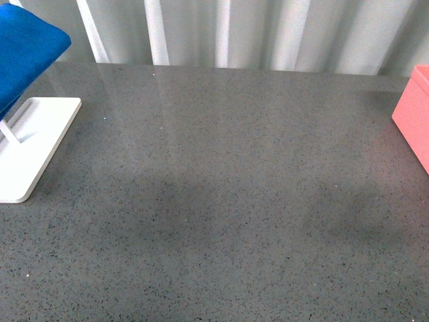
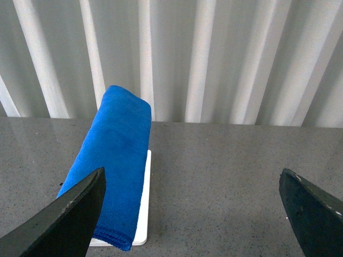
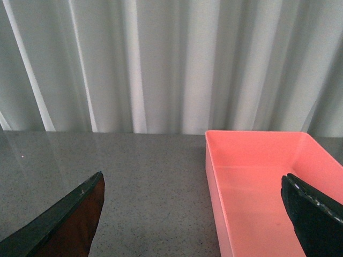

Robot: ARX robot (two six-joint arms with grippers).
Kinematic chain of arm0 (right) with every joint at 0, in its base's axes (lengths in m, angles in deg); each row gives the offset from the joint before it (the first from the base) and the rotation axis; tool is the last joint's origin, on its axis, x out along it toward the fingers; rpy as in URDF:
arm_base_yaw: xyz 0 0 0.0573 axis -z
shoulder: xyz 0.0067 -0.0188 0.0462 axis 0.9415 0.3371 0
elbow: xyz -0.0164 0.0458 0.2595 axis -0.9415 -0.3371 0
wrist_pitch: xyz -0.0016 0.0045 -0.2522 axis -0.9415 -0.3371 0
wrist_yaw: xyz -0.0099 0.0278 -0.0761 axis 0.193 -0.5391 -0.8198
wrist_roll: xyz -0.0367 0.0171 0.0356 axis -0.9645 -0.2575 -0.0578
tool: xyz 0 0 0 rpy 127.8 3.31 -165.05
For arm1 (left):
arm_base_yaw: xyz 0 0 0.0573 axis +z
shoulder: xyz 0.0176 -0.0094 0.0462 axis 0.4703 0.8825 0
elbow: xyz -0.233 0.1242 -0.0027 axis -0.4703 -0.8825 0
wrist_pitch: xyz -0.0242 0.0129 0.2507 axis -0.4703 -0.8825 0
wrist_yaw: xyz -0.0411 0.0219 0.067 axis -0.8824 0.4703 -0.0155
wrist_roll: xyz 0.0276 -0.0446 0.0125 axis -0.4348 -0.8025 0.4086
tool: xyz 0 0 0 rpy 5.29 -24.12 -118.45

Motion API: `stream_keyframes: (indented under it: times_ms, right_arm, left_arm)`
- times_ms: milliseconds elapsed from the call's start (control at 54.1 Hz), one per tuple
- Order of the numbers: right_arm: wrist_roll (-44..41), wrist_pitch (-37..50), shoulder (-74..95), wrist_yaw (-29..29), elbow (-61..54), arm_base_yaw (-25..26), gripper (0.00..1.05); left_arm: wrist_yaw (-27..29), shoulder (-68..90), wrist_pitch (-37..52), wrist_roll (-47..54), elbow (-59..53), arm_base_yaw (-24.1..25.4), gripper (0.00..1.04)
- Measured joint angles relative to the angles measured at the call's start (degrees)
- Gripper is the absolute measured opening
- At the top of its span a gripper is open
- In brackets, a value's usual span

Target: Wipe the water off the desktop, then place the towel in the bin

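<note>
The bench (image 1: 221, 201) is dark, speckled and slightly shiny. No puddle can be made out on it, so whether any water waits to be wiped cannot be told from here. Judged from how things lie, the task has not properly begun.

The bin (image 3: 252, 187) sits just ahead of the right gripper (image 3: 193, 179) and off to its outer side, with nothing inside. That gripper is spread wide and has hold of nothing.

A white stand (image 1: 33, 147) lies ahead of the left gripper (image 2: 192, 176), toward its outer finger. The towel (image 2: 115, 160) is draped over the stand, folded and hanging down, untouched. The left gripper is also spread wide and empty, with its outer finger close in front of the towel's lower edge but not around it.

All steps look to be left: take the towel off the stand, wipe the bench, then carry the towel across to the bin — well apart from where it hangs now.
</note>
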Motion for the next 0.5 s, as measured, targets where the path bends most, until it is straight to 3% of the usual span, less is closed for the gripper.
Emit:
stream_keyframes:
  times_ms: [499]
  right_arm:
    - [0.00,0.00,0.00,0.00,0.00,0.00,0.98]
  left_arm:
    - [0.00,0.00,0.00,0.00,0.00,0.00,0.98]
